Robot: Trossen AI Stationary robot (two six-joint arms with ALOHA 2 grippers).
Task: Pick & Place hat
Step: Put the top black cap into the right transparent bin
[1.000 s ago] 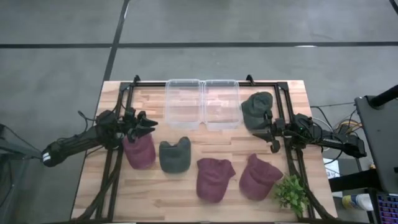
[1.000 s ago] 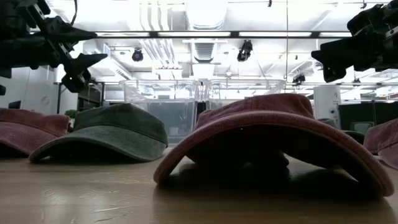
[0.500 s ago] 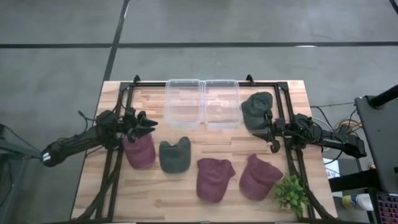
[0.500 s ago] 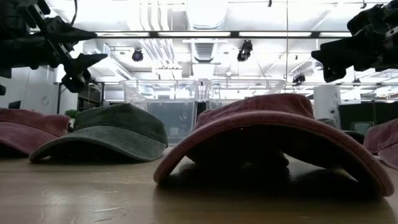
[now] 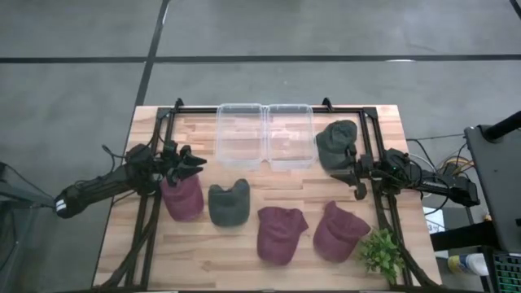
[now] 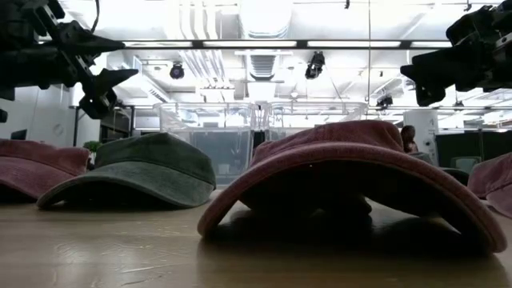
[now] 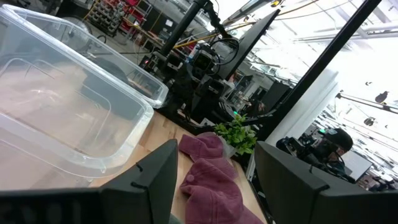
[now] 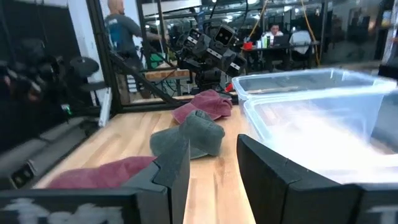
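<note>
Hats lie spread over the wooden table (image 5: 203, 248), five in all in the high view. A dark red hat (image 5: 182, 198) lies at the left centre of the frame, directly below the left hand (image 5: 194, 160). A grey-green hat (image 5: 229, 202) lies just to its right. Two more dark red hats lie along the lower part of the table: one at lower centre (image 5: 279, 233) and one to its right (image 5: 339, 230), near a small green plant (image 5: 380, 252) at the lower right corner. A second grey-green hat (image 5: 335, 143) lies at the upper right of the table, just right of the bins. Two clear plastic bins stand side by side, touching, at the top centre: the left bin (image 5: 240, 135) and the right bin (image 5: 290, 135).

The left hand hovers above the table at the left centre of the high view, released, its fingers (image 7: 155, 180) spread apart and holding nothing. The right hand (image 5: 350, 172) hovers at the right centre of the frame, just below the upper grey-green hat, also released, its fingers (image 8: 171, 165) apart and empty.

In the low view the lower-centre dark red hat fills the foreground, with the central grey-green hat to its left and the bins behind them.
</note>
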